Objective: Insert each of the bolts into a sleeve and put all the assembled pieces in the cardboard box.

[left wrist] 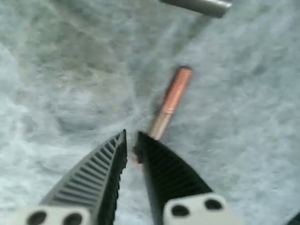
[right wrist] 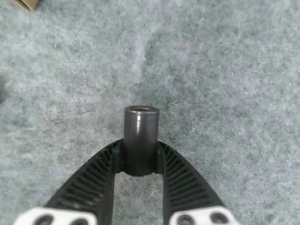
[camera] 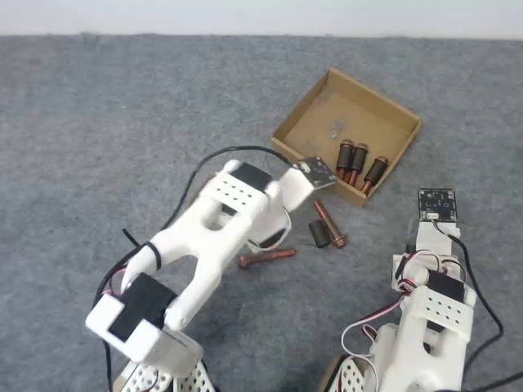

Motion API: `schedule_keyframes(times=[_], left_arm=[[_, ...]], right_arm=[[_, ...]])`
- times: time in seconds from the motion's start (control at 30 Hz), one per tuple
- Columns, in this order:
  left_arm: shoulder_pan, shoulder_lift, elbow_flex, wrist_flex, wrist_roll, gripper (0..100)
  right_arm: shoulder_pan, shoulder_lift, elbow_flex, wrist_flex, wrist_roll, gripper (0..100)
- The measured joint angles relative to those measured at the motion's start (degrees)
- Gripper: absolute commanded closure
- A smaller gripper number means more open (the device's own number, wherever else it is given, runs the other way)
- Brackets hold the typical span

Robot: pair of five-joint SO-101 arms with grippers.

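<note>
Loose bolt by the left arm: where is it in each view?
High view: loose bolt lies flat on the carpet, centre.
Left wrist view: loose bolt, on the carpet just ahead of the left gripper.
Right wrist view: right gripper holding a sleeve, elsewhere.
Shared landmark: the grey carpet.

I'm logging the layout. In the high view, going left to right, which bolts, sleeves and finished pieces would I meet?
A lone bolt → a black sleeve → three assembled pieces inside the cardboard box.

In the cardboard box lie assembled pieces; before it a bolt beside a sleeve, another bolt left.
</note>
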Motion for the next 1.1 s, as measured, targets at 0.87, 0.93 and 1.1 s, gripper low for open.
schedule_keyframes(times=[0.87, 0.93, 1.1], left_arm=[[5.27, -26.55, 36.22, -21.89, 33.14, 98], [5.27, -26.55, 36.31, -22.42, 33.23, 98], [5.27, -26.55, 36.31, -22.51, 33.23, 98]], right_arm=[[0.00, 0.00, 0.00, 0.00, 0.00, 99.2], [0.00, 0.00, 0.00, 0.00, 0.00, 99.2], [0.00, 0.00, 0.00, 0.00, 0.00, 99.2]])
